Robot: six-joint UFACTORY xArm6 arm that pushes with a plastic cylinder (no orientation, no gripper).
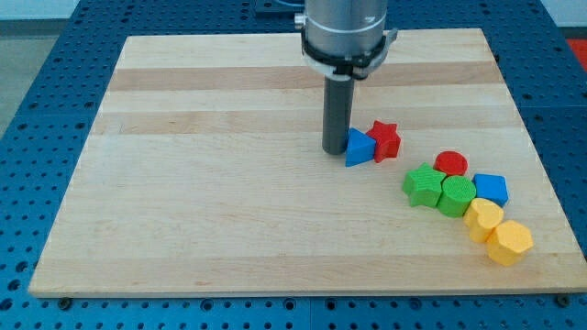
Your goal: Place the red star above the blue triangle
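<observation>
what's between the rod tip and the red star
In the camera view, the blue triangle lies between my tip and the red star, close against both; whether it touches them I cannot tell.

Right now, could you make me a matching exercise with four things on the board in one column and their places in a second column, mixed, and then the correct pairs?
Things:
1. my tip
2. red star
3. red round block
4. blue triangle

Places:
A. touching the red star's left side
B. above the green blocks, at the view's right
C. just left of the blue triangle
D. right of the blue triangle, slightly higher

Pairs: 1-C, 2-D, 3-B, 4-A
</observation>
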